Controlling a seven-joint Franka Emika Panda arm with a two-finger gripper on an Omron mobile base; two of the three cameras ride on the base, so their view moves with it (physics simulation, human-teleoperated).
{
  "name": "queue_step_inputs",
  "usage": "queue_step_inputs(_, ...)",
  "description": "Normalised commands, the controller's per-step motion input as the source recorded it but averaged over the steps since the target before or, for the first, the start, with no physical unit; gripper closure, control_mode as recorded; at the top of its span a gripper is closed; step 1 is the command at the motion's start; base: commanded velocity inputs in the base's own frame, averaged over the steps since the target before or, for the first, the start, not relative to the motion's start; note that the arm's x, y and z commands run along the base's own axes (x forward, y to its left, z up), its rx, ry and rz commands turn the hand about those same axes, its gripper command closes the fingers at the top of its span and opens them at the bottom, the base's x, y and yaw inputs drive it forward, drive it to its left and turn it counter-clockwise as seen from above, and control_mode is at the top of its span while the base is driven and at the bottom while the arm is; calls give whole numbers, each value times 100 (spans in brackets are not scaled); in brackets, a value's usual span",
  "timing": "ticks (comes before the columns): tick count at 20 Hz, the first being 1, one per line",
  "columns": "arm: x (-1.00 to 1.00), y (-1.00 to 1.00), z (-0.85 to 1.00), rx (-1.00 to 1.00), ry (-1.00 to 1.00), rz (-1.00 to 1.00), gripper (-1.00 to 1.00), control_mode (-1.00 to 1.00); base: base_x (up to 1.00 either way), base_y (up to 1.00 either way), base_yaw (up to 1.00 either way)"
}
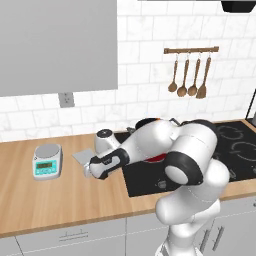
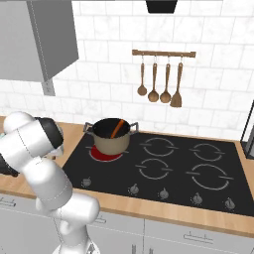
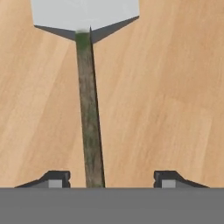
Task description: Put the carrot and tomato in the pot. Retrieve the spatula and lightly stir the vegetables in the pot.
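Note:
The spatula (image 3: 89, 122) lies flat on the wooden counter, its grey blade (image 3: 85, 15) far from the hand and its thin dark handle running back between my fingertips. My gripper (image 3: 111, 180) is low over the handle and open, the handle nearer the left fingertip (image 3: 54, 179) with a gap on each side. From the left base view the gripper (image 1: 92, 169) sits beside the grey blade (image 1: 81, 156). The tan pot (image 2: 111, 139) stands on the glowing red burner with the carrot (image 2: 117, 128) leaning inside. The tomato is hidden.
A small teal-and-grey kitchen scale (image 1: 47, 161) stands on the counter left of the gripper. The black stovetop (image 2: 173, 163) stretches to the right of the pot. Wooden spoons and a wooden spatula hang on a wall rail (image 2: 161, 82). An upper cabinet (image 1: 57, 45) hangs overhead.

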Motion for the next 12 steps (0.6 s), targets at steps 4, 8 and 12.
queue_step_inputs(4,0,0,0,0,0,0,100,-100,0,0,0)
queue_step_inputs(8,0,0,0,0,0,0,100,-100,0,0,0)
queue_step_inputs(12,0,0,-10,0,0,0,100,-100,0,0,0)
